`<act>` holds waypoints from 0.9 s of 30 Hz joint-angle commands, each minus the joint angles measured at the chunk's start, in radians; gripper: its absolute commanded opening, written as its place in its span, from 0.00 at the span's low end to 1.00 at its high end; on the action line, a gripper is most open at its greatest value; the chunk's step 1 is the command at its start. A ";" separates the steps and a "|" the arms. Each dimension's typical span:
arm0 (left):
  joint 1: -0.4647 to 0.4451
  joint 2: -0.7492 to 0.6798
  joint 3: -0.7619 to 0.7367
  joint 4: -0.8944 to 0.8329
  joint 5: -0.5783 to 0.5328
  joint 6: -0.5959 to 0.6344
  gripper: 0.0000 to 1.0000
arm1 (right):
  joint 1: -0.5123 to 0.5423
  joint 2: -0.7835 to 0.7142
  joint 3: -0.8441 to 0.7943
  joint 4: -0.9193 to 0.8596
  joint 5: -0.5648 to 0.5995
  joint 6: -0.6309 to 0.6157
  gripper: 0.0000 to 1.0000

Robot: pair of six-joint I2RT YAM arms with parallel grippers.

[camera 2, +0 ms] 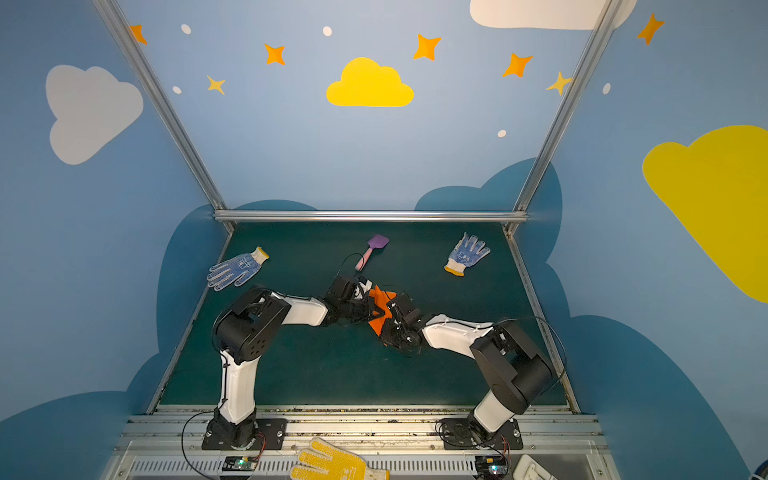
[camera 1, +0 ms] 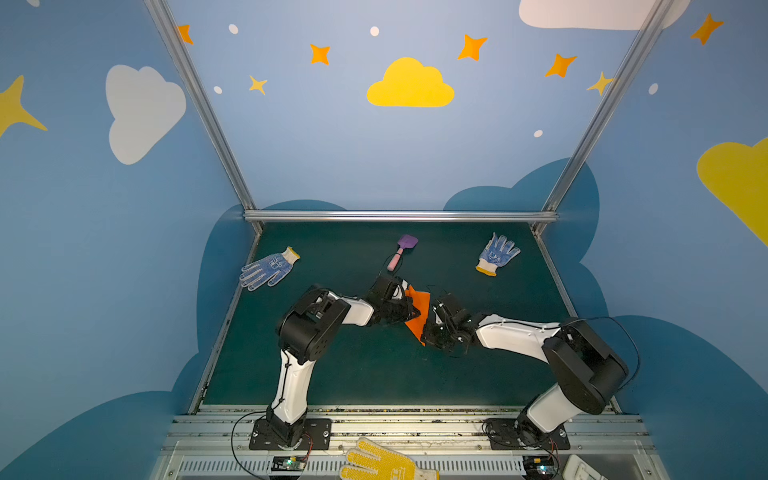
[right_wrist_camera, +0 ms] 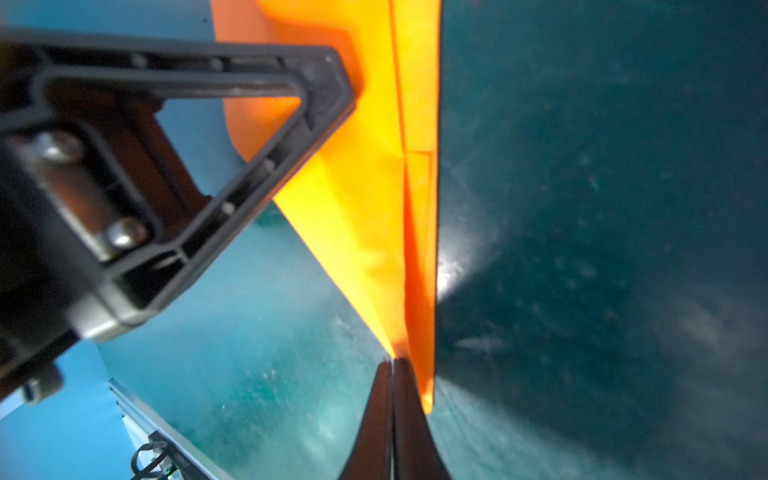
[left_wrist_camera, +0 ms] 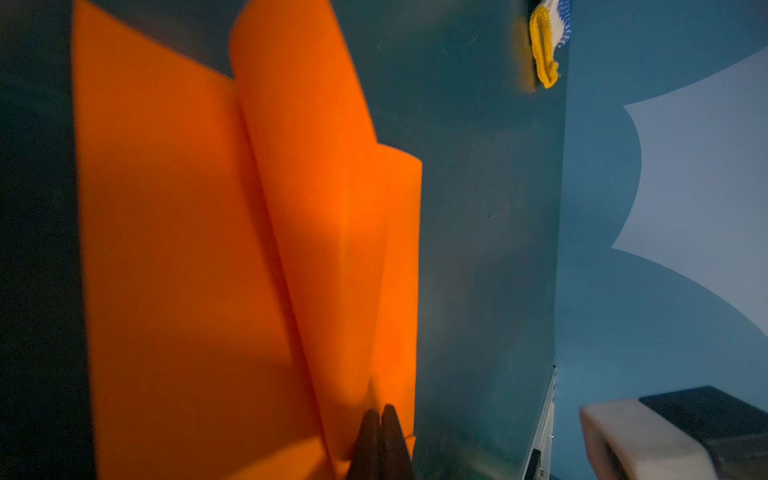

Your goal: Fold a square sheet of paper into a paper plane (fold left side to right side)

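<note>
1. The square sheet of paper (camera 1: 417,307) lies on the green counter (camera 1: 353,365) between the two arms near the middle of it. It shows in both top views (camera 2: 380,309).
2. The left gripper (left_wrist_camera: 380,419) is pressed together, pinching the edge of a loose layer that curls up over the rest of the sheet.
3. The right gripper (right_wrist_camera: 392,374) is also pressed together, nipping a pointed corner where several creased layers meet.
4. Progress, as I judge it: the paper is no longer a flat square. It carries sharp creases and stacked layers, so the early folds look done. One flap is only curled over, not flattened, and no slim dart with wings shows, so the later folds and the pressing-down remain.
5. A spatula (camera 1: 401,251) lies just beyond the left gripper. One blue-dotted glove (camera 1: 268,270) lies well apart on the left gripper's outer side, and a second blue-dotted glove (camera 1: 496,255) lies well beyond the right gripper. A yellow glove (camera 1: 382,461) sits behind both, on the front rail.
6. Nothing lies between the grippers but the paper. They are very close together, so crowding each other is the likeliest hindrance.
</note>
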 commanded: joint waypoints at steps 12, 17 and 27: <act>0.043 -0.031 -0.007 -0.137 -0.022 0.018 0.04 | -0.017 0.031 -0.075 0.000 0.028 0.019 0.00; 0.048 -0.119 -0.017 -0.174 0.021 0.035 0.05 | -0.018 0.028 -0.088 -0.011 0.030 0.019 0.00; -0.018 -0.189 -0.115 -0.100 0.074 -0.009 0.04 | -0.015 0.026 -0.118 -0.010 0.033 0.025 0.00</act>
